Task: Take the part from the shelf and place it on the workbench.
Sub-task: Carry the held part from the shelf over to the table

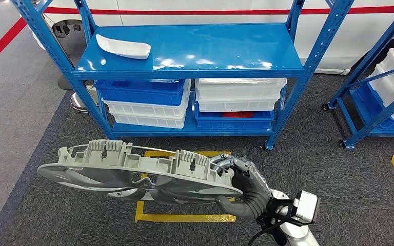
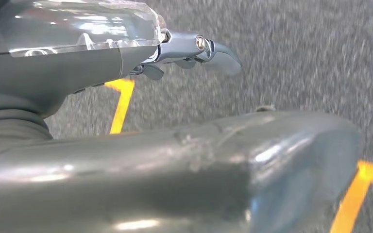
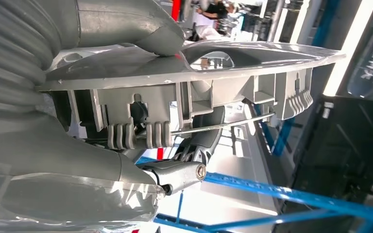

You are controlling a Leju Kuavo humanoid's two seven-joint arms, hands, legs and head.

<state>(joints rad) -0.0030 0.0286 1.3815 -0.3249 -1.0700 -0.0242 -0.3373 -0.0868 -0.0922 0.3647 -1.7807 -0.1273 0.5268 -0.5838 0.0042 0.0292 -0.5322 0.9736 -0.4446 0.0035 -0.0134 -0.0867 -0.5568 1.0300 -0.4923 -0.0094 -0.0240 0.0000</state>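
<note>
- Step, as judged: carry phase. The part, a large grey wheel-cover-like disc with ribbed clips on its back, is off the shelf and held in the air in the lower left-centre of the head view, above the grey carpet and a yellow floor marking.
- Right hand, lower centre of the head view, grips the part's right rim. Dark fingers curl over the top edge and the thumb sits under it. The part juts out to the left from the hand, roughly level, tilted a little.
- Right wrist view agrees: thumb pressed on the smooth face of the part, a finger hooked behind the clip side. Grasp looks firm, but it is a one-sided hold on the rim.
- Left hand: seen close in the left wrist view over carpet and yellow tape. Fingers appear curled with nothing in them, though the view is too tight to be sure. Not helping with the part.
- Workbench is not visible, so placing has not begun.
- Next move, my guess: turn or walk to the workbench, keep the disc level, then lower it flat before letting go.
- Risk: long overhang from a rim grip, so the part could sag or swing.
- Also on the top shelf, upper left of the head view: a white tray-like piece. Blue and white bins sit below.
</note>
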